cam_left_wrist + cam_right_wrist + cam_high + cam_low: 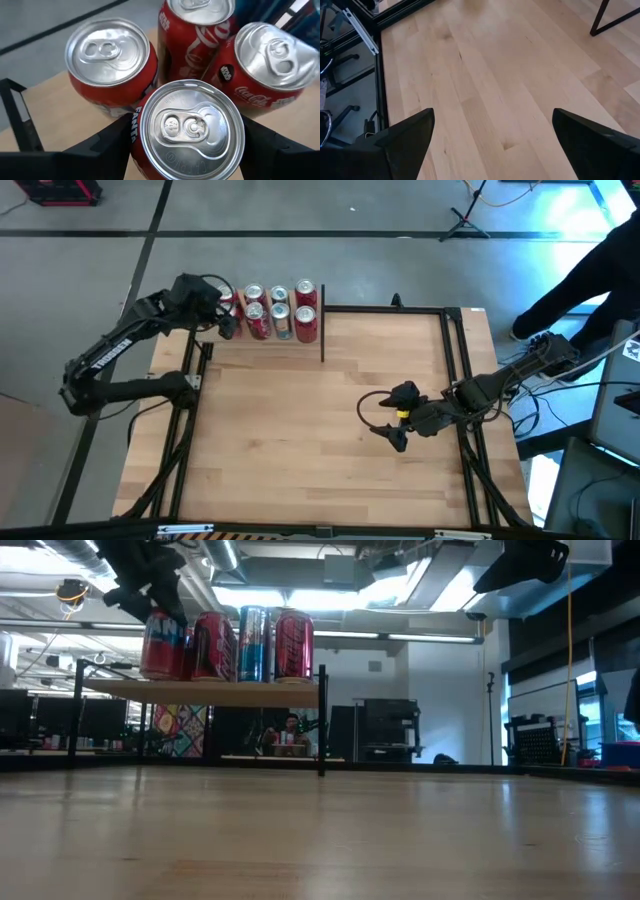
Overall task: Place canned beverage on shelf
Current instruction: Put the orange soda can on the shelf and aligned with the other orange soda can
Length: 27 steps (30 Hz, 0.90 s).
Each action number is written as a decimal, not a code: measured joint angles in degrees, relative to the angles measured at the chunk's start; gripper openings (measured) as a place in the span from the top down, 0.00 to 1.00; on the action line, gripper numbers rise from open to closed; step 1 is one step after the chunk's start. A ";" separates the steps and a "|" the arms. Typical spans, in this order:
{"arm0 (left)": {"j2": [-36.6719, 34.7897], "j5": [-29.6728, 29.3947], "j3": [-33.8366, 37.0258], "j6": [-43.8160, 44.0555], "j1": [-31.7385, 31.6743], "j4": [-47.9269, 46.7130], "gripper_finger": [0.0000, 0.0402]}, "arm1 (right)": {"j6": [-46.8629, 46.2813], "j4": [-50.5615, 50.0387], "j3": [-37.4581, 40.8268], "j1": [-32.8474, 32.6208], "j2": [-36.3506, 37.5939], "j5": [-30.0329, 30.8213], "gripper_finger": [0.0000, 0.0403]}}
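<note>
The shelf point(200, 692), a light-wood board on thin black uprights, stands at the table's far left. Several red and silver cans point(280, 310) stand upright on it. My left gripper point(226, 318) reaches over the shelf's left end and is shut on a red Fanta can point(190, 130), next to three other cans point(107, 55). In the low view this can point(160, 645) is the leftmost of the row, its bottom level with the others. My right gripper point(378, 423) hangs open over the table's right half with nothing between its fingers point(405, 140). My left gripper pinches the Fanta can between its two fingers, which lie against opposite sides of its wall point(137, 125) just below the top rim. The fingers point(107, 142) slant down from the table's left side. The can stands upright; whether its bottom rests on the shelf board I cannot tell.
A black frame point(455, 340) runs along the table's far and right sides. Bare wood tabletop point(300, 430) lies between the two arms. A person in dark clothes point(580, 270) stands beyond the far right corner.
</note>
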<state>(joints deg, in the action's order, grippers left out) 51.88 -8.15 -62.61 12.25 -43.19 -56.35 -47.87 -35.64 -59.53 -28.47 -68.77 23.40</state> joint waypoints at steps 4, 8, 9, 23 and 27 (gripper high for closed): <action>0.72 2.09 0.00 -0.39 -2.99 -0.55 0.35 | -0.01 0.00 0.00 0.00 0.00 0.00 0.03; 1.39 4.39 0.00 -0.44 -5.47 0.44 0.35 | 0.03 0.00 0.00 0.00 0.00 0.00 0.03; 1.74 5.06 -0.01 -0.42 -5.82 0.45 0.35 | 0.05 -0.02 0.00 0.00 0.00 0.00 0.03; 2.82 6.80 -0.07 -0.87 -5.93 0.57 0.13 | -0.01 -0.17 0.00 0.00 0.00 0.00 0.03; 1.20 6.79 -1.14 -0.87 -5.93 0.58 0.14 | -0.03 -0.15 0.00 0.00 0.00 -0.02 0.03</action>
<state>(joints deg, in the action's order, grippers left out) 53.08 -1.36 -63.75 11.38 -49.12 -55.77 -47.90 -35.79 -59.53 -28.47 -68.77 23.38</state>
